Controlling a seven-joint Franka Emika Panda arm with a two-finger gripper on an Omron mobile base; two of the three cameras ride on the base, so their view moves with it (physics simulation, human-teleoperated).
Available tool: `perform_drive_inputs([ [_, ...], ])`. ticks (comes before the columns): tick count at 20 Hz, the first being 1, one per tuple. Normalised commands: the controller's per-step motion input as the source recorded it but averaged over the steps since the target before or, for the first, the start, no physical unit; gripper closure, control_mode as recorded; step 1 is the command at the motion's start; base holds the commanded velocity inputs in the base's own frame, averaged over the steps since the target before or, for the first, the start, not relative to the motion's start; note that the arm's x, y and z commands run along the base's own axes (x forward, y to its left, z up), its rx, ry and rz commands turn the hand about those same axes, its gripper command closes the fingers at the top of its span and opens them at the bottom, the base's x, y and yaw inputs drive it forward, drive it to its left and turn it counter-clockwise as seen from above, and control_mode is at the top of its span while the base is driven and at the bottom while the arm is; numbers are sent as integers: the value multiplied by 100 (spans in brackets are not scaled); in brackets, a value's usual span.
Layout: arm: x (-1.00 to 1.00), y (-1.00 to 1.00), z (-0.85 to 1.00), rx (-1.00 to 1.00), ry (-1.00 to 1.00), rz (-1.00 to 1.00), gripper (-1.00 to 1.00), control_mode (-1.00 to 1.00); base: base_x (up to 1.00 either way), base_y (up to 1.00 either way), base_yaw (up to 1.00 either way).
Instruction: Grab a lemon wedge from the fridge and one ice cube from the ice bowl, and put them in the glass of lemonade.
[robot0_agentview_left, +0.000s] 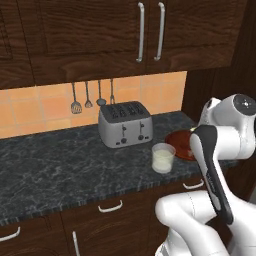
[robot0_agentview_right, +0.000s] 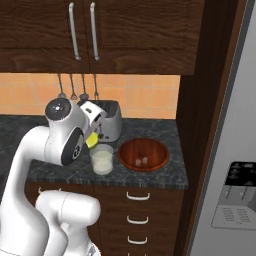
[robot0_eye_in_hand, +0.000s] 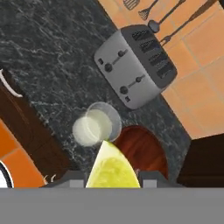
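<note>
The wedge (robot0_eye_in_hand: 113, 168) sits pinched between the fingertips of the gripper (robot0_eye_in_hand: 113, 183), its point toward the glass (robot0_eye_in_hand: 97, 124) in the hand view. In the right base view the wedge (robot0_agentview_right: 92, 139) shows as a yellow patch just above and left of the glass (robot0_agentview_right: 102, 159), partly behind the arm's wrist joint. The jaws are pressed against the fruit, not closed on themselves.

The glass (robot0_agentview_left: 163, 157) stands on the counter (robot0_agentview_left: 60, 165) near its front edge, with the bowl (robot0_agentview_right: 143, 154) just beside it toward the fridge (robot0_agentview_right: 235, 165). Two small ice cubes (robot0_agentview_right: 141, 161) lie in the bowl. A toaster (robot0_agentview_left: 125, 124) stands behind the glass, apart from it.

Step in hand, as judged: carry the wedge over the glass and release it.

Procedure:
1. Centre the wedge over the rim opening. In the hand view the glass lies up and left of the wedge, so alignment appears incomplete.
2. Lower until the wedge is close above the liquid; a high drop risks splashing or the wedge bouncing off the rim.
3. Keep the fingers off the glass wall; the tumbler is light and near the counter edge, so a side nudge could tip it.
4. Spread the jaws fully, then lift straight up.

The ice cube step is not yet done.
</note>
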Motion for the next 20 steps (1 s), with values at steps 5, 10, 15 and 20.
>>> perform_drive_inputs([
  [5,0,-17,-2,-49,8,46,100,-100,0,0,0],
  [10,0,-4,-3,-61,19,48,100,-100,0,0,0],
  [15,-1,0,-13,-72,17,46,100,-100,0,0,0],
  [20,-3,0,-21,-80,20,38,100,-100,0,0,0],
])
